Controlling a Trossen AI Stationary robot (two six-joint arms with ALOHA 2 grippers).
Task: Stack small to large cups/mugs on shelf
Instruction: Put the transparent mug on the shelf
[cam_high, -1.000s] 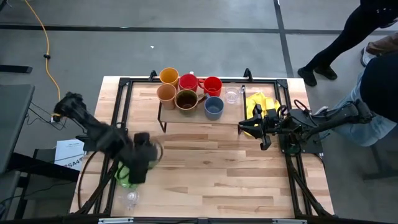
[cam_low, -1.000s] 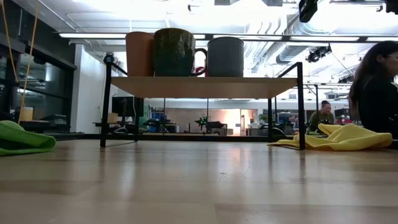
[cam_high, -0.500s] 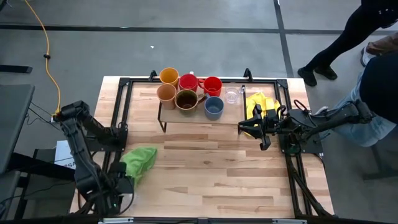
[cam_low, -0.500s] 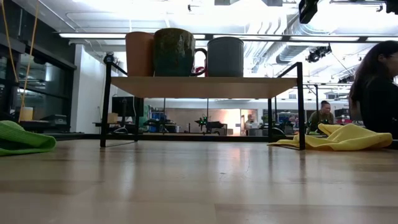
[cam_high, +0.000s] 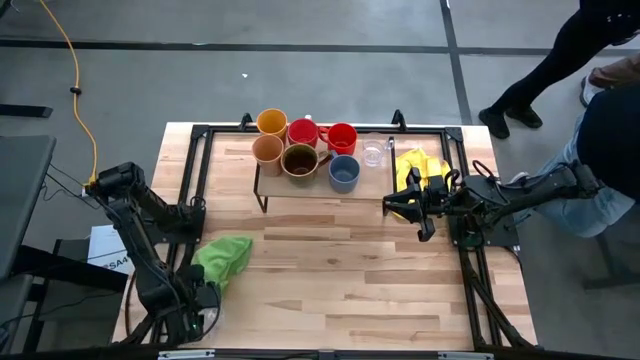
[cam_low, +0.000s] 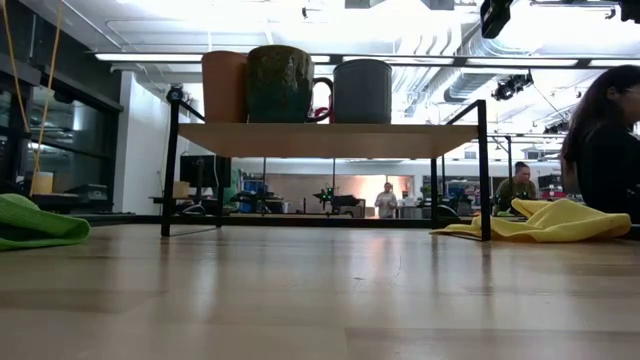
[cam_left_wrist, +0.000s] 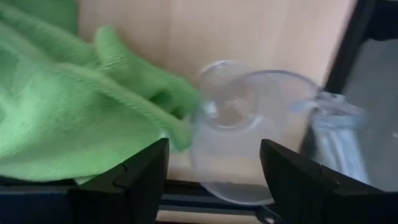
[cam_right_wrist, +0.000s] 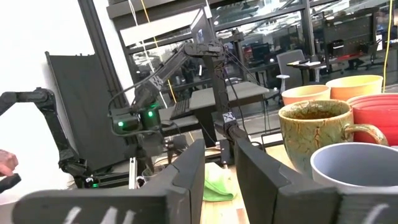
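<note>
The shelf stands at the table's far middle and also shows in the low view. On it stand a yellow-orange cup, a tan cup, two red mugs, a brown mug, a blue-grey mug and a clear glass. A second clear glass is on the table by the green cloth. My left gripper is open at the near left corner, its fingers on either side of that glass. My right gripper is slightly open and empty, right of the shelf.
A yellow cloth lies right of the shelf, beside the right arm. Black frame rails run along the table's sides. People stand off the table's right. Bare wood lies in the table's middle and near part.
My left gripper has swung from above the green cloth toward the table's near left corner and come down at the clear glass lying there, and is still moving. The cloth, hidden under the arm before, shows whole now. The right arm has kept still.
</note>
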